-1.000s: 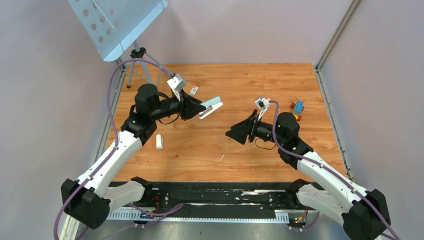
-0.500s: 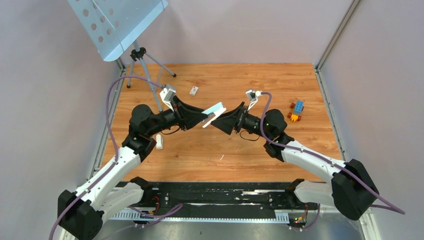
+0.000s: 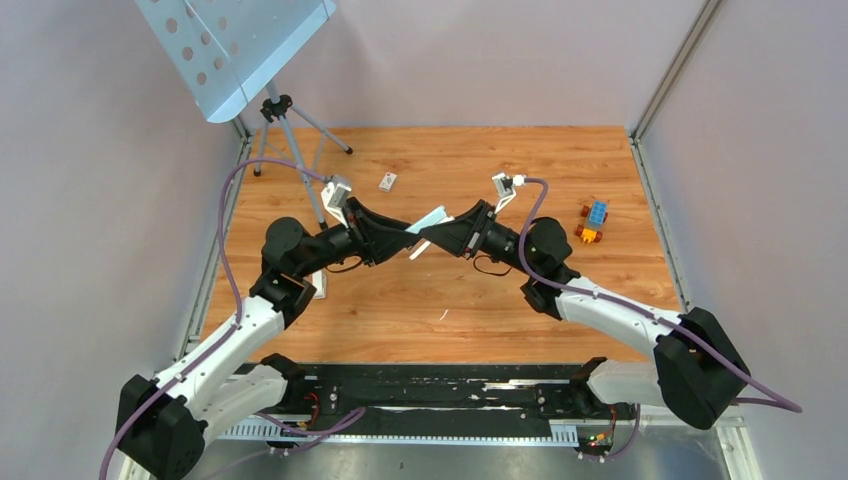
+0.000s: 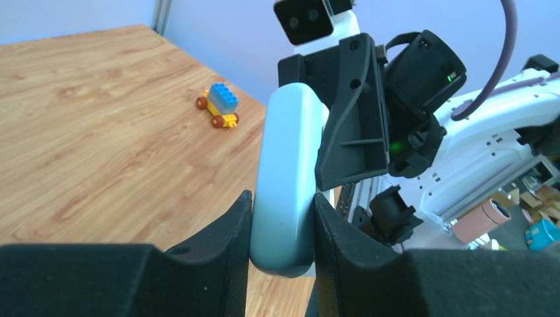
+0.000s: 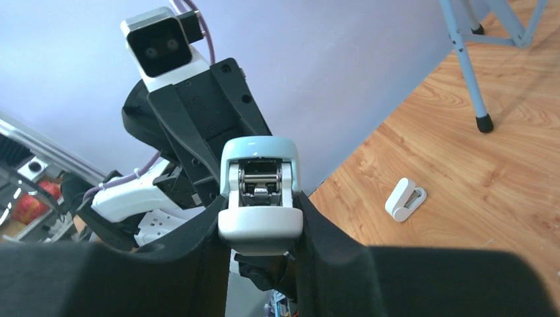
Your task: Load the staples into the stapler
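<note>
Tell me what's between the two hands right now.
The stapler: the left hand clamps one end, the right hand hugs the other. It shows in the top view and both wrist views.

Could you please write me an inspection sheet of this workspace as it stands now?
Surface: wooden table, no damage seen.
Job's things: stapler held in the air, top lifted off base; staples not identifiable.
Clutter: toy brick car; white clip; white block by the left arm.
Pincers: left pincer shut on the stapler; right pincer shut on its other end.
Cables: purple cables loop along both arms, nothing snagged.
Surroundings: perforated panel on a tripod, far left.
</note>
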You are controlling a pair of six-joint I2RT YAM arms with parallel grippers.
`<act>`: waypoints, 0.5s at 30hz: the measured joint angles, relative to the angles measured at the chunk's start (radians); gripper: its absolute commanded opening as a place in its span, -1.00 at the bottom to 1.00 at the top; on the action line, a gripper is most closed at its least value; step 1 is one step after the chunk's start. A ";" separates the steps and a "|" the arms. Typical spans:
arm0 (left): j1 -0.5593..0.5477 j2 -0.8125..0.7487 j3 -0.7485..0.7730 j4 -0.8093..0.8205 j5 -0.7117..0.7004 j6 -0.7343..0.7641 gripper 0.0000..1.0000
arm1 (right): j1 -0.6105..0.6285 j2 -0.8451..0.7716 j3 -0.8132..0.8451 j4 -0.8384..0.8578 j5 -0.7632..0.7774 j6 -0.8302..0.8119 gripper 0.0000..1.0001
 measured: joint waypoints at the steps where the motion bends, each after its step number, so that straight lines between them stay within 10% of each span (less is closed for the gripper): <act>1: 0.000 0.001 0.000 0.007 0.004 0.001 -1.00 | 0.000 0.000 0.001 0.013 -0.006 0.021 -0.68; 15: -0.011 -0.029 0.112 -0.245 0.085 0.196 -1.00 | 0.000 -0.119 0.001 -0.158 -0.109 -0.126 -1.00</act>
